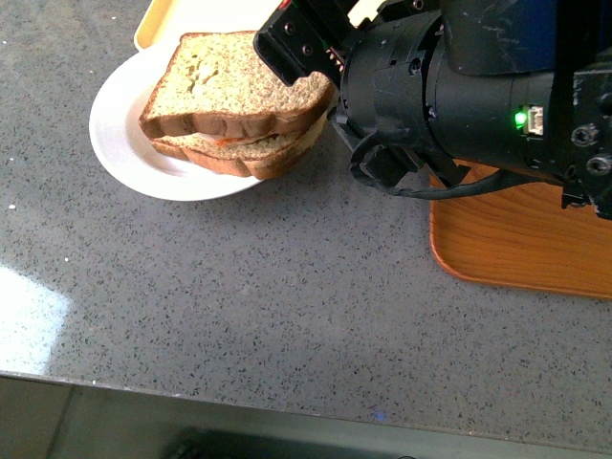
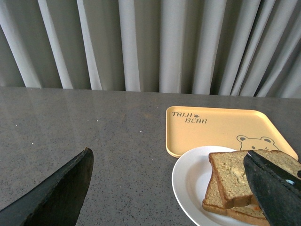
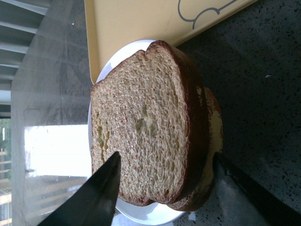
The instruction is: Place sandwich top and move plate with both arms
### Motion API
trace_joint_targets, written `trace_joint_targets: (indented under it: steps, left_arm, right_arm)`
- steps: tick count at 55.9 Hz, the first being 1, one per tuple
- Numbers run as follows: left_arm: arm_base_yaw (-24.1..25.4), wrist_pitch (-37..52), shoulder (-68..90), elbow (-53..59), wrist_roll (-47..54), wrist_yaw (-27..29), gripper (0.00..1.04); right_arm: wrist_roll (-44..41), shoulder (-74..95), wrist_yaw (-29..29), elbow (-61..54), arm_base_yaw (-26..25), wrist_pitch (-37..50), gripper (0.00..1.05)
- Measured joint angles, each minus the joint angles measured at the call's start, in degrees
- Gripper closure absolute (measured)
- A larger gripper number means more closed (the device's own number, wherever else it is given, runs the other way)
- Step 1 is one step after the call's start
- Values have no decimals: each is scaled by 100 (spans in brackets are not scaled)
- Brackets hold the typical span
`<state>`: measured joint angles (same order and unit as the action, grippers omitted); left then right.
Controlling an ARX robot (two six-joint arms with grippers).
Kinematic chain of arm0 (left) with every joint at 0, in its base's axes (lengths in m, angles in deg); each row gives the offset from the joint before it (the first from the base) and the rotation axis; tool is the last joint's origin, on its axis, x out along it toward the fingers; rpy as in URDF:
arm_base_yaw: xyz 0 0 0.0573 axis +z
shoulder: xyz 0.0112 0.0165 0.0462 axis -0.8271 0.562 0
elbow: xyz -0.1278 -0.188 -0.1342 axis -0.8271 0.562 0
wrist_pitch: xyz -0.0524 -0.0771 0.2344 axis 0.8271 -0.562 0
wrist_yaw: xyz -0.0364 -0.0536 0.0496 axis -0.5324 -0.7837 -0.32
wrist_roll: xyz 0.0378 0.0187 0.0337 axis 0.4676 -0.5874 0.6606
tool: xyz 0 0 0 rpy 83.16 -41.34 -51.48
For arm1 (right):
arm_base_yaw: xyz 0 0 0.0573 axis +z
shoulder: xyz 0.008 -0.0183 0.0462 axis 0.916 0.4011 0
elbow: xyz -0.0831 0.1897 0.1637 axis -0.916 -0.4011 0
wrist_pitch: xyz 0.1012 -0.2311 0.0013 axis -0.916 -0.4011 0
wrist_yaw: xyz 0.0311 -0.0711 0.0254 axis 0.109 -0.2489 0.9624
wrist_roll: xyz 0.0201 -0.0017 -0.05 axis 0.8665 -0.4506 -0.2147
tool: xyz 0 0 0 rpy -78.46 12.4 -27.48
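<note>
Dark print "TAIJI BEAR" on pale yellow tray [image 2: 221, 129], near its corner, just beyond left pincer [image 2: 167, 157]. No other text readable.

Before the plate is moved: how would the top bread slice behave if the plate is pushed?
The sandwich top lies loose and skewed on the lower slice, so a sudden push would probably shift it. Its porous crumb suggests it is light and soft, likely bending if pinched. The smooth plate may slide easily on the counter.
</note>
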<state>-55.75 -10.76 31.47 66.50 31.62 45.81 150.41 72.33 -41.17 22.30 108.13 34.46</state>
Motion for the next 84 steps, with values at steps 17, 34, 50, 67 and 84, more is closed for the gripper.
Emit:
trace_joint_targets:
  steps: [17, 34, 50, 67, 84]
  left_arm:
    - [0, 0, 0, 0, 0, 0, 9]
    - [0, 0, 0, 0, 0, 0, 9]
    - [0, 0, 0, 0, 0, 0, 9]
    - [0, 0, 0, 0, 0, 0, 9]
    - [0, 0, 0, 0, 0, 0, 9]
  right_arm:
    - [-4, -236, 120, -278, -87, 66, 9]
    - [-68, -859, 313, -791, -503, 138, 9]
    - [-592, -1646, 474, -1141, -1429, 83, 9]
    - [-1366, -2903, 1283, -1167, -3051, -472, 9]
    - [-5823, -4304, -195, -2973, -3604, 1707, 68]
